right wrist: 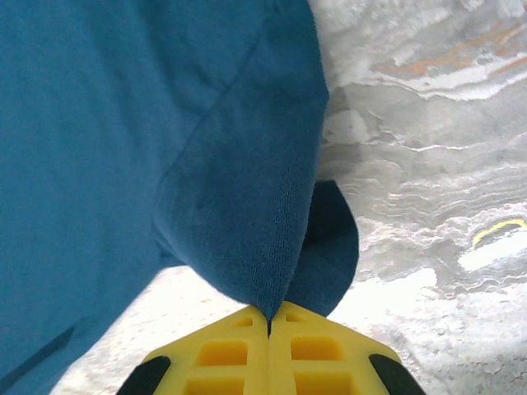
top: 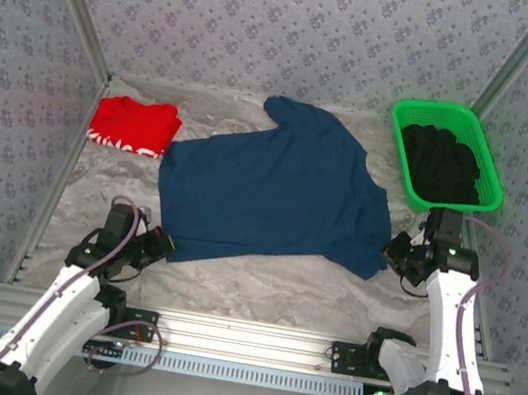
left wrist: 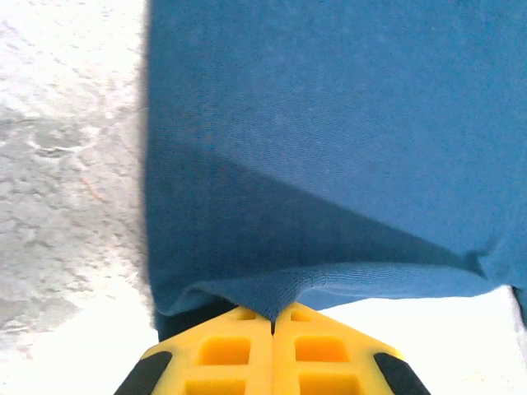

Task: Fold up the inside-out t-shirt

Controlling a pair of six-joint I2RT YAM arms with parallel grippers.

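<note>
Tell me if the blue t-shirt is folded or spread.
Spread, not folded: the t-shirt lies open; left claw and right claw pinch its edges.

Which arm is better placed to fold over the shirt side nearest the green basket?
Right. The right gripper is shut on the t-shirt corner beside the green basket; the left gripper clamps the opposite corner.

Grey-blue walls (top: 274, 17) with a small flower pattern stand on three sides of a table (top: 279, 291) with a white-grey marble look.
</note>
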